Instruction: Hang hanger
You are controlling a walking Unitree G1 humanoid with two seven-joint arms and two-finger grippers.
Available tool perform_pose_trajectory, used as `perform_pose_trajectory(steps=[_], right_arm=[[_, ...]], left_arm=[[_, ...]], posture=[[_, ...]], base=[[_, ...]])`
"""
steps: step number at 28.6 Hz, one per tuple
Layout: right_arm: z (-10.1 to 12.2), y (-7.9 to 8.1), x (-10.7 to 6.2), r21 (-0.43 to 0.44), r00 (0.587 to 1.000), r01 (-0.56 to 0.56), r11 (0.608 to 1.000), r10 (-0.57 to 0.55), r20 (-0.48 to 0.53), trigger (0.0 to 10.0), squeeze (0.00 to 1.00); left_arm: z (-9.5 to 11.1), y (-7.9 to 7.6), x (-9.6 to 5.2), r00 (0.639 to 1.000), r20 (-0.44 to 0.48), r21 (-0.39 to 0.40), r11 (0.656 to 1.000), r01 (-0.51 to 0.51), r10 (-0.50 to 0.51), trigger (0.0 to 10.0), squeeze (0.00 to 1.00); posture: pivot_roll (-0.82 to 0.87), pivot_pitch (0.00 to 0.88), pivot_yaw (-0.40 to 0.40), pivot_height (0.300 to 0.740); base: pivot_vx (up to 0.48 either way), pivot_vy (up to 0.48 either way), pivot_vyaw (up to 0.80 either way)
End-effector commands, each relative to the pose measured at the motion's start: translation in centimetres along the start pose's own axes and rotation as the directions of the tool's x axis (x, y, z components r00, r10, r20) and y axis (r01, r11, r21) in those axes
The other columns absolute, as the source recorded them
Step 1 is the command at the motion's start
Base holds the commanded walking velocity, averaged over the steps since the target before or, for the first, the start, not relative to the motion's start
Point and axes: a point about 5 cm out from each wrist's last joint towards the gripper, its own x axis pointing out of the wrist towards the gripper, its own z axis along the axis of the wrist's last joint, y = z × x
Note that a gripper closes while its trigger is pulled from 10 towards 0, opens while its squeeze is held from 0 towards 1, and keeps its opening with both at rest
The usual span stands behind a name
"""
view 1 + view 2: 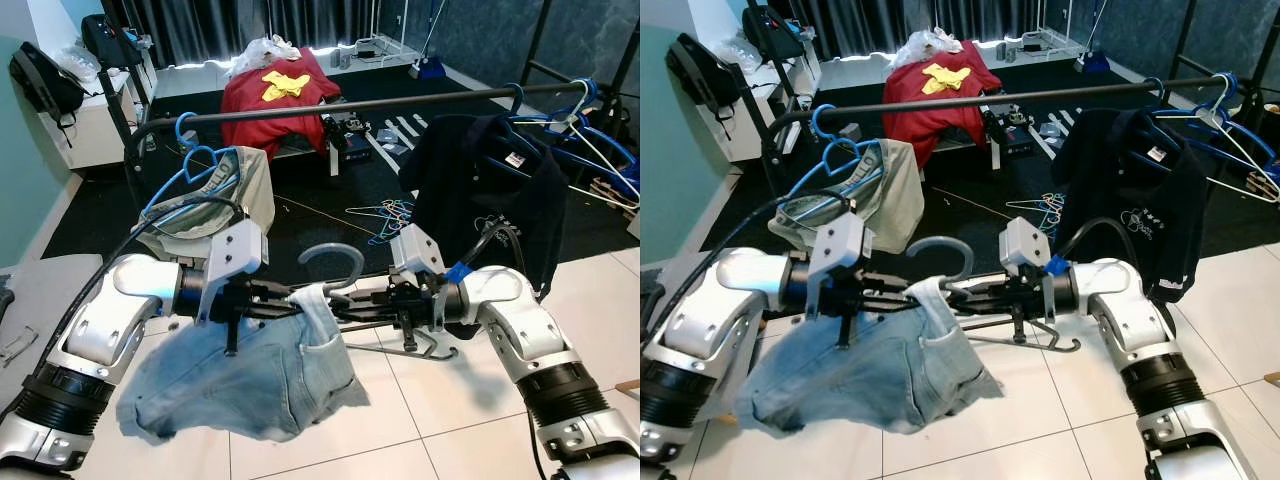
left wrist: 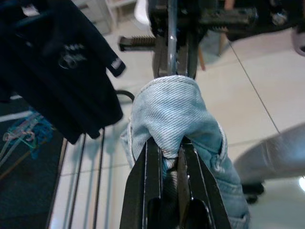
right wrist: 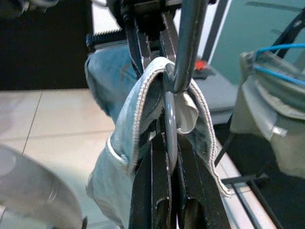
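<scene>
Jeans on grey hanger — both grippers' jaws clamped

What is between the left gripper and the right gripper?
In the left eye view, a grey hanger carrying light blue denim shorts lies between the left gripper and the right gripper; its hook rises midway between them.

Faded denim jeans; smooth grey hanger.
</scene>
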Motion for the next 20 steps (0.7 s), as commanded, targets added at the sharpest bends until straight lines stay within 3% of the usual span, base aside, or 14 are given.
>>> perform_pose_trajectory(steps=[1, 2, 3, 5, 6, 7, 8, 11, 12, 13, 20], right_arm=[[1.2, 0.0, 0.4, -0.035, 0.995, 0.022, 0.999, -0.019, 0.098, 0.0, 0.0], [1.2, 0.0, 0.4, -0.035, 0.995, 0.022, 0.999, -0.019, 0.098, 0.0, 0.0], [1.2, 0.1, 0.2, -0.034, 0.994, 0.032, 0.999, -0.028, 0.105, 0.0, 0.0], [1.2, 0.1, 0.2, -0.034, 0.994, 0.032, 0.999, -0.028, 0.105, 0.0, 0.0], [1.2, 0.1, 0.2, -0.035, 0.993, 0.044, 0.998, -0.039, 0.114, 0.0, 0.0], [1.2, 0.1, 0.2, -0.035, 0.993, 0.044, 0.998, -0.039, 0.114, 0.0, 0.0], [1.2, 0.1, 0.1, -0.032, 0.991, 0.053, 0.998, -0.049, 0.125, 0.0, 0.0], [1.2, 0.2, 0.1, -0.031, 0.989, 0.062, 0.998, -0.057, 0.135, 0.0, 0.0], [1.2, 0.2, 0.2, -0.03, 0.988, 0.067, 0.997, -0.062, 0.141, 0.0, 0.0], [1.2, 0.3, 0.1, -0.026, 0.987, 0.07, 0.997, -0.066, 0.146, 0.0, 0.0], [1.2, 0.3, 0.0, -0.023, 0.986, 0.074, 0.997, -0.07, 0.15, 0.0, 0.0]], left_arm=[[1.1, 0.5, 0.4, 0.994, 0.098, 0.016, 0.999, -0.052, 0.05, 10.0, 0.0], [1.1, 0.5, 0.4, 0.994, 0.098, 0.016, 0.999, -0.052, 0.05, 10.0, 0.0], [1.2, 0.8, 0.3, 0.989, 0.117, 0.012, 0.996, -0.087, 0.085, 10.0, 0.16], [1.2, 0.8, 0.3, 0.989, 0.117, 0.012, 0.996, -0.087, 0.085, 10.0, 0.16], [1.3, 1.0, 0.2, 0.987, 0.127, 0.002, 0.995, -0.103, 0.102, 10.0, 0.78], [1.3, 1.0, 0.2, 0.987, 0.127, 0.002, 0.995, -0.103, 0.102, 10.0, 0.78], [1.3, 1.1, 0.0, 0.985, 0.132, -0.006, 0.994, -0.113, 0.113, 10.0, 1.0], [1.5, 1.3, -0.2, 0.981, 0.138, 0.012, 0.99, -0.138, 0.136, 10.0, 1.0], [1.6, 1.4, -0.4, 0.979, 0.143, 0.026, 0.988, -0.152, 0.146, 10.0, 0.7], [1.9, 1.6, -0.8, 0.974, 0.163, 0.02, 0.986, -0.164, 0.159, 10.0, 0.0], [2.2, 1.8, -1.3, 0.966, 0.187, 0.006, 0.983, -0.182, 0.178, 10.0, 0.0]], posture=[[-0.06, 0.032, 0.041, 0.74], [-0.06, 0.032, 0.041, 0.74], [-0.06, 0.026, 0.042, 0.74], [-0.06, 0.026, 0.042, 0.74], [-0.06, 0.024, 0.043, 0.74], [-0.06, 0.024, 0.043, 0.74], [-0.06, 0.024, 0.043, 0.74], [-0.06, 0.02, 0.045, 0.74], [-0.05, 0.017, 0.044, 0.74], [-0.05, 0.017, 0.044, 0.74], [-0.05, 0.017, 0.044, 0.74]], base=[[0.0, 0.0, 0.0], [0.0, 0.0, 0.0], [0.0, 0.0, 0.0], [0.0, 0.0, 0.0], [0.0, 0.0, 0.0], [0.0, 0.0, 0.0], [0.0, 0.0, 0.0], [0.0, 0.0, 0.0], [0.0, 0.0, 0.0], [0.0, 0.0, 0.0], [0.0, 0.0, 0.0]])
